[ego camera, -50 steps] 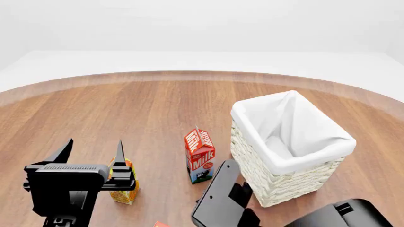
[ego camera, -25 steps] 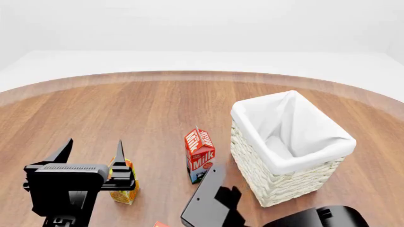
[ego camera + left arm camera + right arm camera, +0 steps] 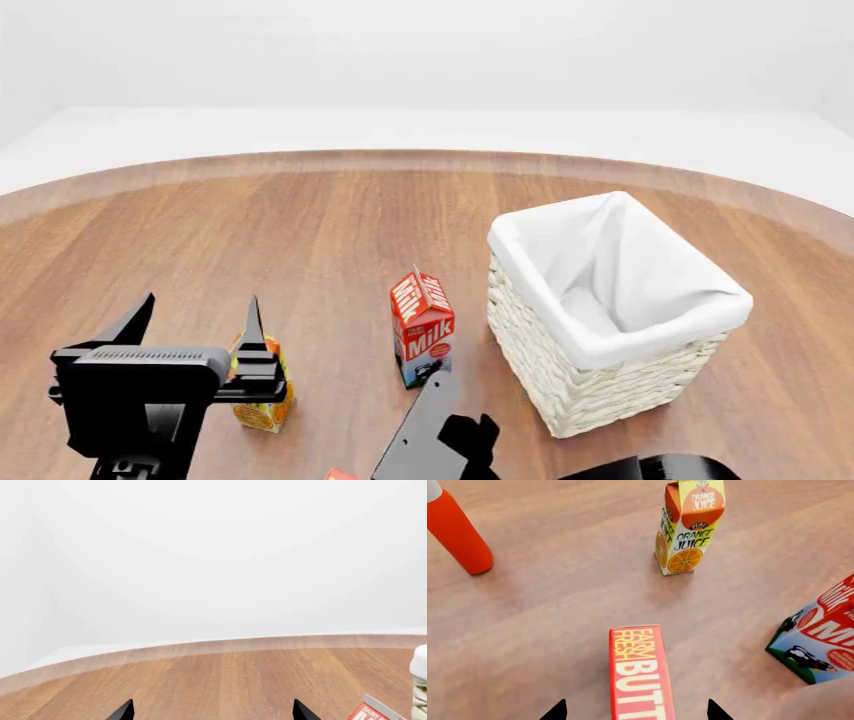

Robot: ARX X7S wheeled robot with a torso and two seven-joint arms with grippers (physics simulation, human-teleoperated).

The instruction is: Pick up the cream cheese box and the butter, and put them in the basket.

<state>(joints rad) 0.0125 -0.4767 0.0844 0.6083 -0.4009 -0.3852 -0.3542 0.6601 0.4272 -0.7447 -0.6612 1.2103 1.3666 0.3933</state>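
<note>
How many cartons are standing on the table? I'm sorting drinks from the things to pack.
2. The milk carton stands just left of the basket; the juice carton stands farther left, behind the left hand. Others may be hidden.

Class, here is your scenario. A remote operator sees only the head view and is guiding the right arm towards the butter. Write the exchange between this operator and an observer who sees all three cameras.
Operator: Where does the rectangular red-orange butter box lie? I see only a red corner at my bottom edge.
Observer: It lies flat on the wooden table, pointing straight at the right end effector, whose fingertips stand apart either side of it, with gaps.
Operator: Is there anything near it that I cannot see?
Observer: Yes, a plain orange-red bottle stands beyond it, well apart from the orange juice carton.
</note>
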